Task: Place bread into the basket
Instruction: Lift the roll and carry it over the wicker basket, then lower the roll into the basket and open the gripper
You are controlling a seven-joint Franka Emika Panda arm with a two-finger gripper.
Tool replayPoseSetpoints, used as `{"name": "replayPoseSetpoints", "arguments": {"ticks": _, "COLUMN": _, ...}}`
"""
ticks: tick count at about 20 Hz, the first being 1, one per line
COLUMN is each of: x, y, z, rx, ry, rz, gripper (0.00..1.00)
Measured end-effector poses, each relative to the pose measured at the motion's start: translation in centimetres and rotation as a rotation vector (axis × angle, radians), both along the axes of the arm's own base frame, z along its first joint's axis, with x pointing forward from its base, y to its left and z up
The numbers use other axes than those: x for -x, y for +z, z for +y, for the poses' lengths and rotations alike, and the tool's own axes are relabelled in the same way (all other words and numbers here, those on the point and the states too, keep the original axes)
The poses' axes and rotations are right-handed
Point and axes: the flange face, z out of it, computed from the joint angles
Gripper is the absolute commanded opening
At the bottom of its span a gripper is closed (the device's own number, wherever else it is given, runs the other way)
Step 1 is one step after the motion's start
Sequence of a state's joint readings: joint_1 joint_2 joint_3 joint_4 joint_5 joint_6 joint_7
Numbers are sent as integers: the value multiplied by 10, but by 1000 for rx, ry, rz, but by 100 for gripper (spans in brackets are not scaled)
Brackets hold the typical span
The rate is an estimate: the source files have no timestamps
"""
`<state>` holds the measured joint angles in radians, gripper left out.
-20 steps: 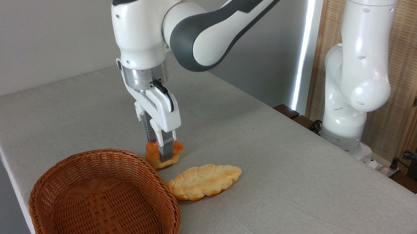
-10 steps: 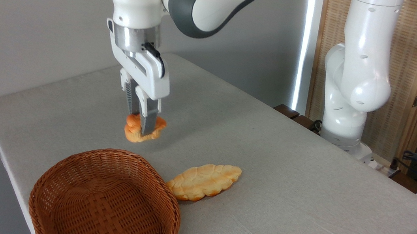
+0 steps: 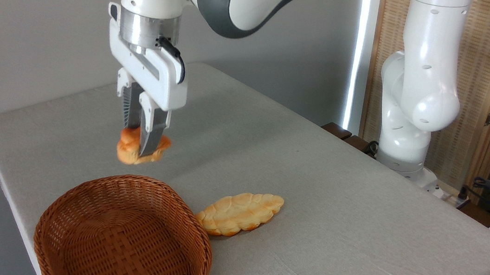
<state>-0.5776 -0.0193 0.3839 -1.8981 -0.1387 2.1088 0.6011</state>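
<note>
A robot arm's pincer (image 3: pixel 141 143) carries the bread (image 3: pixel 136 151), a small orange-golden knotted bun, clear of the grey surface (image 3: pixel 335 204) and toward the woven basket (image 3: pixel 76 219) at the surface's near left corner. The pincer is clenched on the bun, one finger down its front face and the other behind it. A second ago the bun sat on the surface just beside the basket's far rim, the pincer closed around it; since then it has been lifted and swung leftward, and it now hangs in the air above and slightly behind the basket's far rim, touching nothing but the fingers. The basket holds nothing and has not shifted. The longer, paler braided loaf (image 3: pixel 239 212) lies undisturbed just beside the basket's right rim. With the pick-up done, what appears to remain is a short carry forward over the basket's bowl, a descent and a release; the wide rim leaves generous room for the drop.
</note>
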Motion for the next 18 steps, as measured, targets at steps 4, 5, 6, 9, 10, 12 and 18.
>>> {"name": "replayPoseSetpoints", "arguments": {"ticks": 4, "x": -15, "y": -18, "z": 8, "rx": -18, "ry": 26, "rz": -27, "gripper": 80}}
{"name": "replayPoseSetpoints", "arguments": {"ticks": 5, "x": -18, "y": -22, "z": 7, "rx": -22, "ry": 27, "rz": -29, "gripper": 83}}
{"name": "replayPoseSetpoints", "arguments": {"ticks": 6, "x": -22, "y": -29, "z": 6, "rx": -29, "ry": 29, "rz": -34, "gripper": 95}}
{"name": "replayPoseSetpoints", "arguments": {"ticks": 9, "x": -29, "y": -43, "z": 3, "rx": -42, "ry": 32, "rz": -48, "gripper": 100}}
{"name": "replayPoseSetpoints", "arguments": {"ticks": 10, "x": -31, "y": -45, "z": 3, "rx": -44, "ry": 33, "rz": -51, "gripper": 100}}
{"name": "replayPoseSetpoints", "arguments": {"ticks": 12, "x": -34, "y": -49, "z": 2, "rx": -48, "ry": 34, "rz": -61, "gripper": 100}}
{"name": "replayPoseSetpoints", "arguments": {"ticks": 18, "x": -38, "y": -47, "z": 1, "rx": -46, "ry": 39, "rz": -98, "gripper": 100}}
